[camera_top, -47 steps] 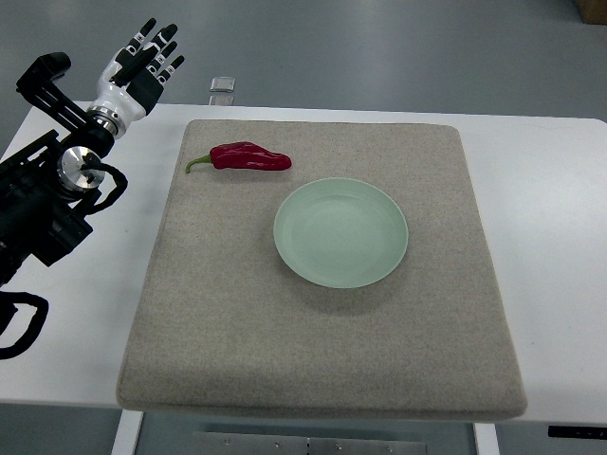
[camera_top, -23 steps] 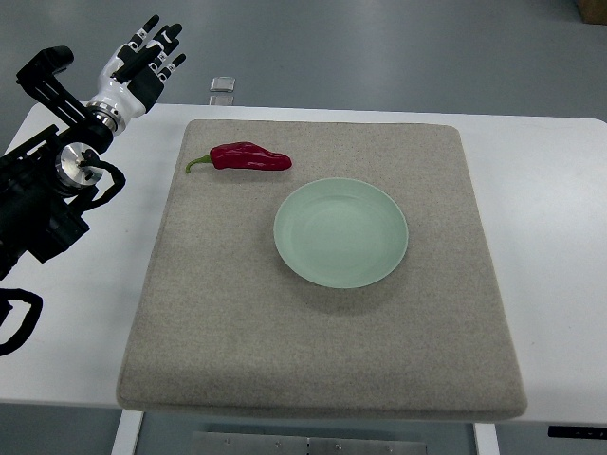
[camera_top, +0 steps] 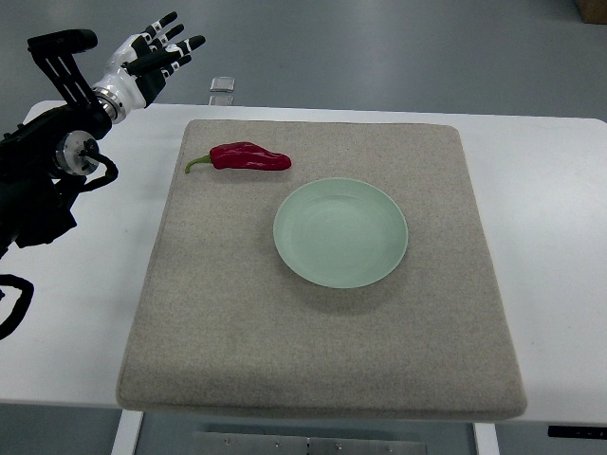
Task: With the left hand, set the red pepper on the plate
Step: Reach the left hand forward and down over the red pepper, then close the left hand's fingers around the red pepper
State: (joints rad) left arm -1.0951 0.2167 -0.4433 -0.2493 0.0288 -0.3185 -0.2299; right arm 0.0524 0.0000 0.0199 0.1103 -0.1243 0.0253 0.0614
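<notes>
Grey mat [camera_top: 313, 370] bears pepper [camera_top: 248, 157] beside plate [camera_top: 340, 232]; left hand [camera_top: 152, 59], fingers spread, upper left, approaching; must descend onto pepper.

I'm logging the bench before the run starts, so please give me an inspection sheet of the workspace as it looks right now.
Surface: white table with a grey felt mat lying flat on it.
Job's things: red pepper on the mat's far left, stem pointing left; pale green plate at mid-mat, nothing on it, apart from the pepper.
Clutter: a small clear object at the table's far edge.
Hands: left hand raised past the far left corner, fingers spread, holding nothing; right hand not in view.
Cables: black cable loops along the left arm.
Surroundings: grey floor; a brown box corner at top right.
</notes>
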